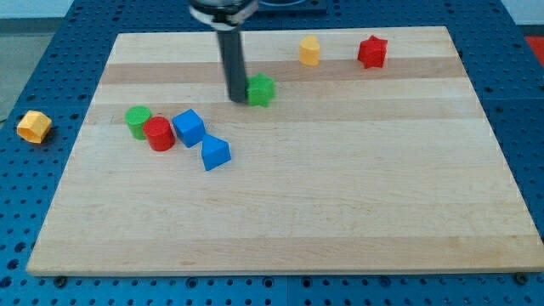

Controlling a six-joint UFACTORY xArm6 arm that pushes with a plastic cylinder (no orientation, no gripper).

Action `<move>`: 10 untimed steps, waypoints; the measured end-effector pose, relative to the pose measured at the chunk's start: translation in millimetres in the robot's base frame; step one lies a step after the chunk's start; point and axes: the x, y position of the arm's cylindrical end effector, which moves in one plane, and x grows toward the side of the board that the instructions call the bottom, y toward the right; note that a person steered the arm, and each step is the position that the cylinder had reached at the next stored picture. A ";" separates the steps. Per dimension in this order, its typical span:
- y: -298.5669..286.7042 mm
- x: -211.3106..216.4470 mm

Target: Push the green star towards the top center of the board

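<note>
Pushing green star (261, 89) with tip (235, 99) touching its left; no claw visible; next, nudging farther toward worktop (280, 212) far centre.

The rod stands upright, coming down from the view's top. My tip (236, 99) rests on the board.

Green star (262, 89) — upper board, seemingly flat, left of centre.

my tip (235, 98) touching star (261, 89) on its left, board (340, 212) top-centre.
</note>
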 end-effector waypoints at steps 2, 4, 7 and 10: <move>54.2 37.9; 22.8 -25.7; 2.0 -35.7; 25.7 17.9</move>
